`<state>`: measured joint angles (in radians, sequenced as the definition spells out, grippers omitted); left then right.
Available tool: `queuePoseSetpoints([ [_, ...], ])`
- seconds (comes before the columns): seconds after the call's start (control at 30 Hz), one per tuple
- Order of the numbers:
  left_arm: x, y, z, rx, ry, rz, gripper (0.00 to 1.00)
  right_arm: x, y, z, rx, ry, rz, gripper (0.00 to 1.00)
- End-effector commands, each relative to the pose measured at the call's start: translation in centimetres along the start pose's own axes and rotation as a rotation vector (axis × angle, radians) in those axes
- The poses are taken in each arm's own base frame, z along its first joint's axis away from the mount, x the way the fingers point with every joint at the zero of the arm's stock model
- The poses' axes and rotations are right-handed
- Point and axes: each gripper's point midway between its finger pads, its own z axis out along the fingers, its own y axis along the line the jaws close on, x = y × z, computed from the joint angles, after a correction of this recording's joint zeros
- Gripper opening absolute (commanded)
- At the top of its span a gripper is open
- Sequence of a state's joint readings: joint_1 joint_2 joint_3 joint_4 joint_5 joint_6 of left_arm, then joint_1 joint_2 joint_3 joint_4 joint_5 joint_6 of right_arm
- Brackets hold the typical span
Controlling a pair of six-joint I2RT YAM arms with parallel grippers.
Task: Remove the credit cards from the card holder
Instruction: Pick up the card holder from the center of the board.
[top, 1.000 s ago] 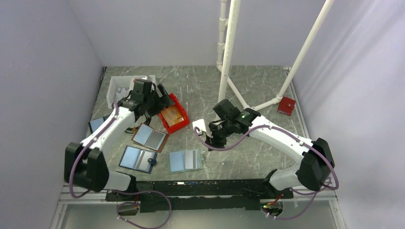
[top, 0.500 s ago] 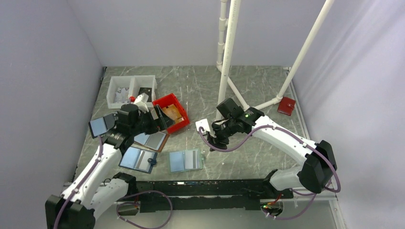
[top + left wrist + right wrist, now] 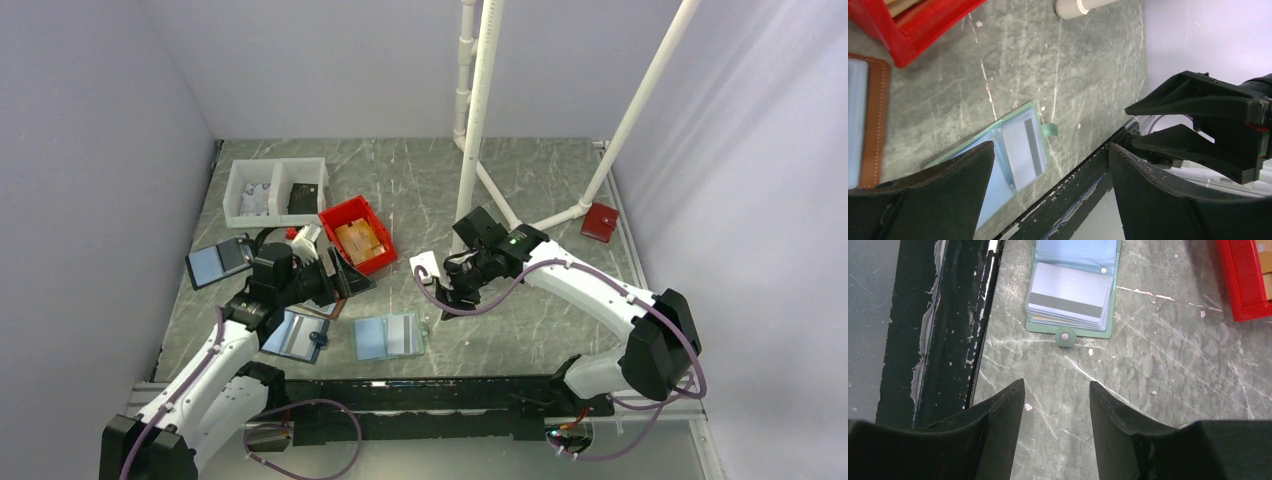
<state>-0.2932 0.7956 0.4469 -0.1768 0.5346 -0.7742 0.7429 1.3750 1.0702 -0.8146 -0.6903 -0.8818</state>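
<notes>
Two pincers, both mine, and neither has hold of anything. My left pincer (image 3: 1052,147) is spread about as wide as it goes, and my right pincer (image 3: 1057,383) is roughly half parted with only bare table (image 3: 1168,365) between its fingers. The card holder (image 3: 389,337) lies opened flat at the lower centre of the overhead frame, close to the black rail, clear pockets facing up. I take that to be why it is laid so, since a card can only be drawn from a pocket that is exposed. Its long axis runs left to right across that frame. The fold crosses the middle and the small snap tab (image 3: 1064,336) sticks out of the right-hand short edge, toward my right arm. In my right wrist view that tab points down at my fingers, and the panel above it holds a pale grey card (image 3: 1070,292), its dark stripe running across the frame, with more card edges stacked beneath. I hang my right pincer off the tab end, apart from the holder, probably to reach that card's edge. My left hovers to the holder's left, below the red bin (image 3: 357,238), likely ready to pin the other panel.
</notes>
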Motion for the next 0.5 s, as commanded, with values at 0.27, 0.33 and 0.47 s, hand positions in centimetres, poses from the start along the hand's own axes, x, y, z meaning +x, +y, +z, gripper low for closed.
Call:
queuePoseSetpoints([
  [0.27, 4.7, -0.6, 1.7, 0.056, 0.113, -0.072, 0.73, -0.3, 0.6, 3.4, -0.042, 0.013, -0.009, 0.47],
  [0.33, 5.6, -0.1, 2.2, 0.008, 0.137, -0.059, 0.71, -0.3, 0.8, 4.0, -0.055, 0.023, -0.012, 0.46],
  [0.47, 6.8, 0.9, 2.8, -0.084, 0.164, -0.034, 0.65, -0.2, 1.2, 5.2, -0.064, 0.043, -0.020, 0.40],
])
